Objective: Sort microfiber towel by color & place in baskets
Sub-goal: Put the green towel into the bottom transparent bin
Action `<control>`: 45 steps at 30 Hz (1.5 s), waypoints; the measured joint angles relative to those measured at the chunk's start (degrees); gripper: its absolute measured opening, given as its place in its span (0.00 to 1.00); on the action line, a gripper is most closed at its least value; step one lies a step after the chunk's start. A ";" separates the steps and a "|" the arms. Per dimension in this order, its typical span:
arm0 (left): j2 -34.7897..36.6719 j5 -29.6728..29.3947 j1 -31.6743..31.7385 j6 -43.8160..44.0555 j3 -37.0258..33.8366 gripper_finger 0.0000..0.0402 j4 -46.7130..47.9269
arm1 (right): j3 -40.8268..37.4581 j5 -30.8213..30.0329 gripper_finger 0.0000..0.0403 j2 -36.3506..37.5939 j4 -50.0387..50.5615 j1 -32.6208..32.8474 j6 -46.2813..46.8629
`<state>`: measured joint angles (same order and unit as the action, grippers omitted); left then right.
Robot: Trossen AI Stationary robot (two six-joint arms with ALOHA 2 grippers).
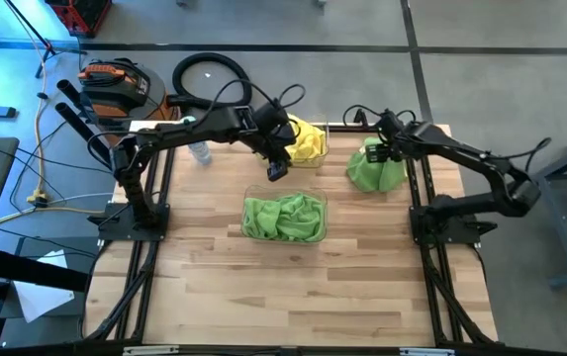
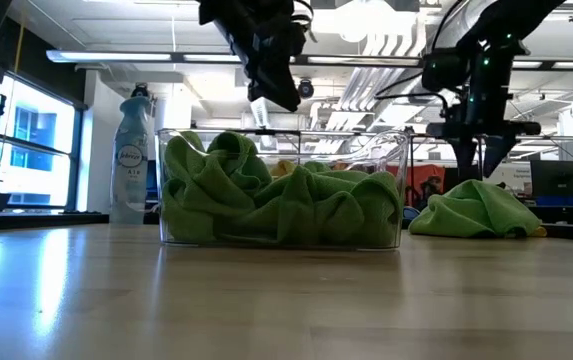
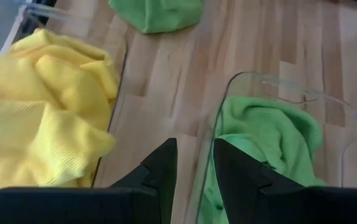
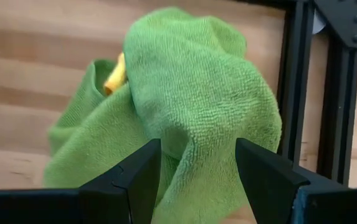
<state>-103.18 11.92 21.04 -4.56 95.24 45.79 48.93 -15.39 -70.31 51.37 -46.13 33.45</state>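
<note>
On the slatted wood table (image 1: 293,287), a clear rounded-corner basket (image 1: 284,217) holds crumpled fuzzy green towels (image 2: 276,205). Second clear basket (image 1: 309,144) behind it holds yellow towels (image 3: 38,112). Loose green towel heap (image 4: 184,93) lies near the right edge, yellow bit peeking out. Left gripper (image 3: 192,165) between baskets, jaws narrow, empty. Right gripper (image 4: 197,171) over the heap, jaws wide.

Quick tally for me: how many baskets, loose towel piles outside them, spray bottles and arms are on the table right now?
Baskets: 2, one with green towels, one with yellow towels
Loose green towel pile outside the baskets: 1, a bit of yellow showing in it
Spray bottle: 1
Arms: 2, left tool, right tool
Total: 6
</note>
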 joint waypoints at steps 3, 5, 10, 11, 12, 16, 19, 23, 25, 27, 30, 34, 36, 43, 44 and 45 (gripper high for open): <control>0.02 0.02 -0.99 0.00 0.00 0.24 -1.07 | -0.01 0.56 0.50 -1.68 0.32 -0.17 -0.37; 0.02 0.03 -1.46 -0.01 0.00 0.23 -1.61 | -0.02 0.63 0.50 -2.97 0.29 -0.17 -0.49; 0.02 0.04 -2.67 0.46 0.00 0.22 -1.49 | -2.35 1.65 0.50 -6.32 -2.37 -0.15 -1.86; 0.02 0.01 -2.94 0.46 0.00 0.21 -1.55 | -3.21 2.21 0.50 -6.79 -3.17 -0.15 -2.00; 0.02 -0.10 -3.18 0.48 0.00 0.21 -1.69 | -4.14 2.43 0.49 -7.14 -4.20 -0.15 -2.01; 0.02 -0.32 -3.75 1.17 0.00 0.19 -2.42 | -7.48 3.69 0.44 -7.42 -7.24 -0.13 -1.99; 0.19 -0.48 -4.25 1.93 -1.52 0.17 -4.53 | -8.38 3.97 0.35 -7.42 -7.65 -0.13 -2.01; 4.65 -0.54 -4.75 6.15 -11.49 0.15 -13.94 | -8.50 4.04 0.18 -7.37 -7.96 -0.13 -2.51; 8.36 -0.63 -4.94 9.05 -17.78 0.14 -18.63 | -8.50 4.08 0.09 -7.17 -8.06 -0.04 -2.57; 12.16 -0.95 -4.98 11.62 -23.17 0.14 -22.25 | -8.50 4.62 0.03 -7.13 -8.21 0.09 -2.89; 19.00 -3.57 -5.04 14.31 -28.48 0.13 -24.71 | -8.50 5.37 0.03 -6.60 -8.29 0.42 -3.35; 27.27 -9.55 -6.91 15.00 -32.62 0.13 -24.78 | -8.50 6.21 0.02 -3.87 -7.37 0.83 -2.21; 31.41 -11.68 -8.25 15.01 -34.40 0.13 -24.43 | -8.27 6.65 0.01 -1.54 -6.99 1.36 -2.13; 43.16 -16.11 -12.26 17.19 -41.11 0.13 -20.75 | -0.13 3.19 0.01 6.34 3.47 5.51 3.25; 44.76 -16.13 -12.74 17.83 -42.28 0.13 -20.30 | 1.64 2.17 0.00 7.32 4.96 6.56 4.42; 46.35 -16.17 -13.17 18.18 -43.54 0.13 -20.01 | 3.64 1.13 0.00 8.23 6.64 7.67 5.56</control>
<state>-56.82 -4.25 7.87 13.63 51.70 25.79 52.57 -14.27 -62.08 58.01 -38.46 39.01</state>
